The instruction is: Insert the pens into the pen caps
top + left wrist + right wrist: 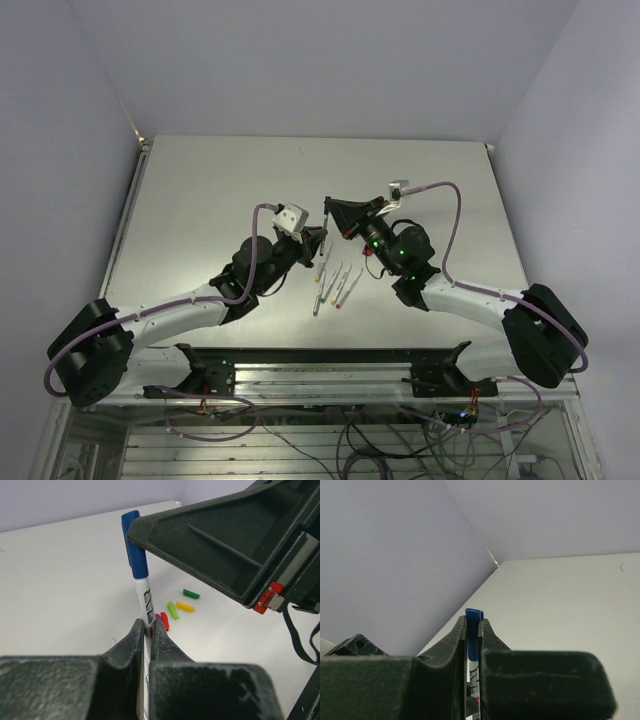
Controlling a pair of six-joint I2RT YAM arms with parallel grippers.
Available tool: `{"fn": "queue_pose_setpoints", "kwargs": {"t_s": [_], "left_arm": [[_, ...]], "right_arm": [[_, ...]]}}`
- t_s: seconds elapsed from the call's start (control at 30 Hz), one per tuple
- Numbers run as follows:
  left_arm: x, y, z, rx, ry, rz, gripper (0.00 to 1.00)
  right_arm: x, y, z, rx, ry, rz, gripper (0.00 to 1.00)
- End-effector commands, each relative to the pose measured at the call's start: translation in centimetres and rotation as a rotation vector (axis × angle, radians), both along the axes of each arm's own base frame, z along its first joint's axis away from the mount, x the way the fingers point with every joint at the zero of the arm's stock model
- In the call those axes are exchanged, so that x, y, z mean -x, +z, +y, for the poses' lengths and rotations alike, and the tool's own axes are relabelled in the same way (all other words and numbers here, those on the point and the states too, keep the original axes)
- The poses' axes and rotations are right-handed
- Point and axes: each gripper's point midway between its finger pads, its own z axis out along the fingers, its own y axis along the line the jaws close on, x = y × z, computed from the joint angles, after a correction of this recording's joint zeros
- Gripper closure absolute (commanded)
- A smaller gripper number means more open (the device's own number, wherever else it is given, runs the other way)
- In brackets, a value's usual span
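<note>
From my console, the left claw (pixel 147 625) was clenched on the white barrel of one pen (pixel 145 597), holding it nearly upright above the worktop (pixel 200 200). The blue cap (pixel 134 545) sat on the pen's upper end. The right claw (pixel 472 626) was clamped on that blue end from the 3 o'clock side, its jaws pressed flat against both faces of the cap. In the right wrist view the blue tip poked just above the fingertips, with the printed white barrel running down between them. I could not tell whether the cap was pushed fully home; the seam looked tight in the left wrist view, but the right claw's finger covered part of it.

From overhead, the two claws met near the middle of the worktop with the pen between them. The loose pens (pixel 335 287) lay in a fanned group on the surface at about 6 o'clock from the held one, five I think, though they were small in that view.

In the left wrist view the spare caps lay at roughly 3 o'clock of the barrel. They were a dark green cap (pixel 191 594), a yellow cap (pixel 185 607), a light green cap (pixel 172 610) and a red cap (pixel 164 621). A purple cap (pixel 157 616) was partly hidden beside the pen.
</note>
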Motion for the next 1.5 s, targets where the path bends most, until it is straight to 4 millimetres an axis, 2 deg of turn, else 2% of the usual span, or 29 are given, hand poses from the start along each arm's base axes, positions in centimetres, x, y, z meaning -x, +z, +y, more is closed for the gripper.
{"fn": "queue_pose_setpoints", "kwargs": {"t_s": [0.0, 0.57, 0.73, 0.9, 1.0, 1.07, 1.17, 1.23, 1.33, 1.47], "left_arm": [[-0.5, 12.2, 0.8, 0.24, 0.051, -0.268, 0.93], [-1.8, 14.4, 3.7, 0.255, 0.136, -0.321, 0.93], [-2.1, 14.4, 3.6, 0.262, 0.115, -0.314, 0.93], [-2.4, 12.4, 2.6, 0.248, 0.09, -0.249, 0.93], [-2.6, 10.7, 2.4, 0.23, 0.091, -0.205, 0.93], [-2.7, 9.4, 2.4, 0.212, 0.094, -0.174, 0.93], [-3.1, 7.3, 2.6, 0.173, 0.122, -0.127, 0.93], [-3.6, 6.1, 3.0, 0.138, 0.157, -0.101, 0.93], [-4.6, 4.9, 3.6, 0.075, 0.217, -0.079, 0.93], [-6.6, 2.7, 4.6, -0.033, 0.314, -0.034, 0.93]], "right_arm": [[2.7, -9.0, 2.3, 0.262, 0.094, 0.196, 1.0], [4.8, -12.0, 4.3, 0.401, 0.178, 0.221, 1.0], [5.0, -12.1, 4.3, 0.397, 0.183, 0.216, 1.0], [3.4, -10.0, 4.3, 0.397, 0.117, 0.165, 1.0], [1.8, -7.4, 4.4, 0.398, 0.059, 0.113, 1.0], [0.8, -4.9, 4.2, 0.378, 0.007, 0.075, 0.99], [-0.1, -1.6, 3.2, 0.348, -0.073, 0.011, 0.9], [-0.3, -0.2, 1.9, 0.327, -0.132, -0.004, 0.84], [-0.5, 0.5, -0.4, 0.314, -0.227, 0.01, 0.77], [-0.4, -0.5, -3.8, 0.334, -0.351, 0.072, 0.73]]}}
